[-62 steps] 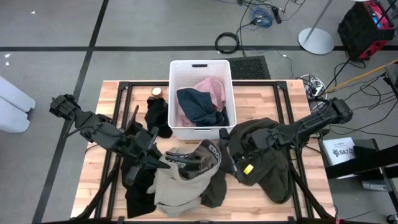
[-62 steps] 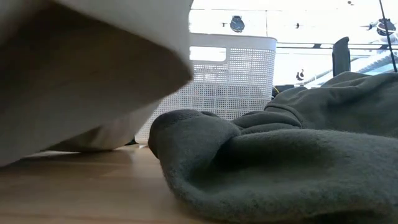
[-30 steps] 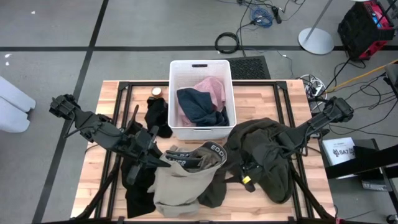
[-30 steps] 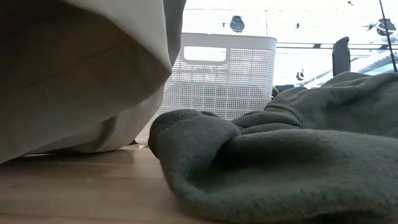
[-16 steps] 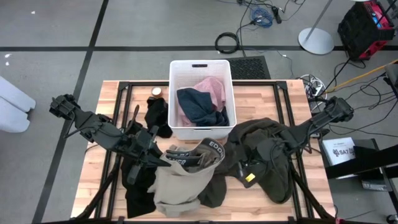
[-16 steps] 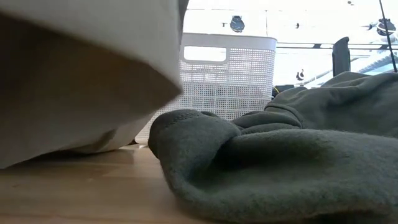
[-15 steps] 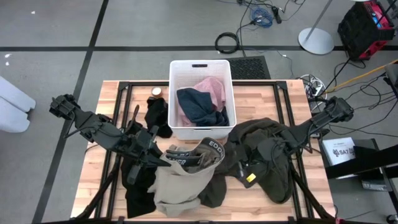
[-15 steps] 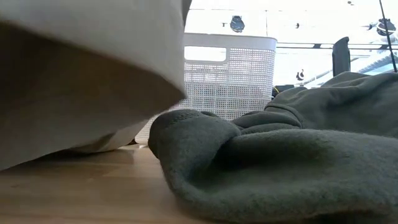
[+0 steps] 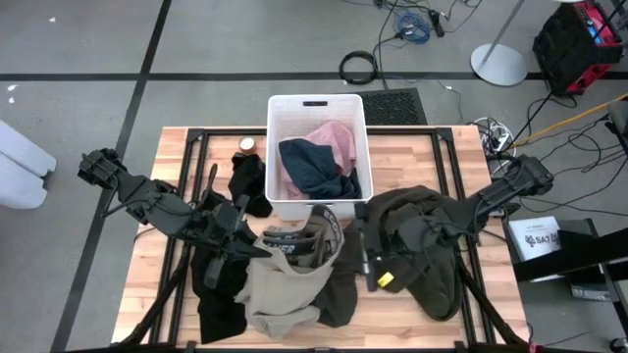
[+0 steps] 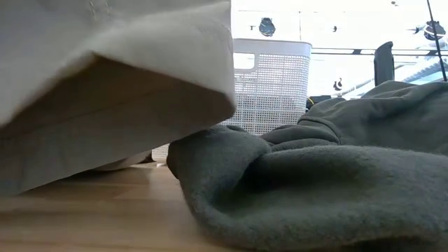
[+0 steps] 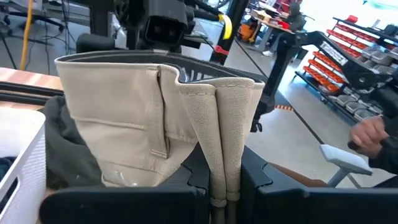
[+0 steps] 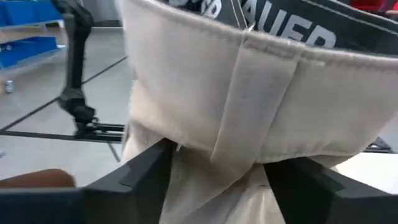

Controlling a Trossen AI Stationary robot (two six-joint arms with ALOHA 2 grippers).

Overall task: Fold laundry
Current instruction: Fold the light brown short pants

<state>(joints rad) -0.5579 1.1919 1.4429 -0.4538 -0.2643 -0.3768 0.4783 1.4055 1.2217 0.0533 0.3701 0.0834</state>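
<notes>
Left hand pinches the beige trousers' [image 9: 285,284] waistband; the right is still open around it

White block capitals run along the dark inner waistband [image 12: 298,34] of the beige-tan trousers [image 12: 249,112] in the upper right of the right wrist view; the run "AUER" reads clearly, with parts of more letters at upper centre cut off by the fold. The same waistband [image 9: 299,240] shows white lettering at the centre of the high view, too small to read. At that view's right edge a white box [image 9: 543,235] bears dark print beginning "SA"; the remainder cannot be made out.
</notes>
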